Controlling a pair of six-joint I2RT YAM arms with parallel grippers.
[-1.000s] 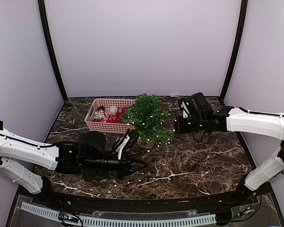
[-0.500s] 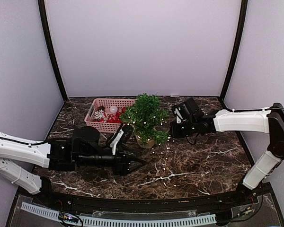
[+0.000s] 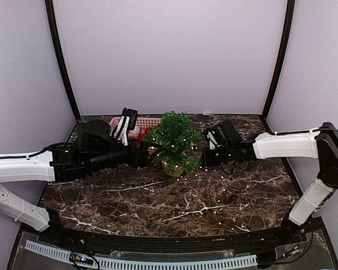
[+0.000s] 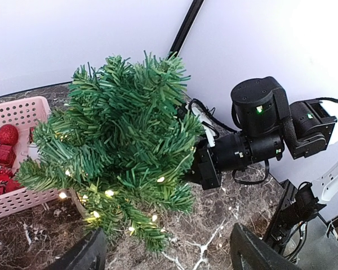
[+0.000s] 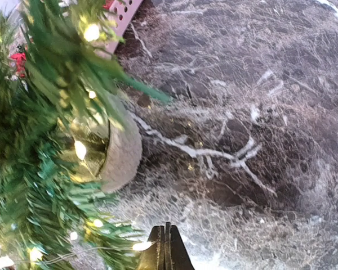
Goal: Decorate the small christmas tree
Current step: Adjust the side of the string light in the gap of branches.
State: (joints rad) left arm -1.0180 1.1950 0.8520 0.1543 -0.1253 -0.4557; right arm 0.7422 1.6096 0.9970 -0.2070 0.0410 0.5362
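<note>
A small christmas tree [image 3: 173,138], green and bushy, upright in a round tan pot [image 3: 173,167]. Stands on the dark stone worktop [image 3: 174,208], near the middle and toward the back. Tiny lights [image 4: 108,193] on a thin wire, glowing in the branches. More of the same little lights down on the worktop, in a loose line from the pot toward the front right.

Just beside the tree, on its left and a bit farther back, a pink basket [image 3: 152,120] with holes in its sides. Red balls [image 4: 7,134] and other small red things inside.

On the left side of the tree, the left end effector [image 3: 148,153], raised and nearly level, pointed at the branches. Wide open and holding nothing: in the left wrist view, one dark finger [image 4: 87,253] at each bottom corner, far apart, with the tree straight ahead.

On the right side of the tree, the right end effector [image 3: 205,153], also pointed at the tree and close to the lower branches. Squeezed shut, with both tips pressed flat together in the right wrist view. Just beside the tips, a lit bulb on the thin wire; maybe pinched there, but too blurry to tell. Pot near the tips, not touching them.
</note>
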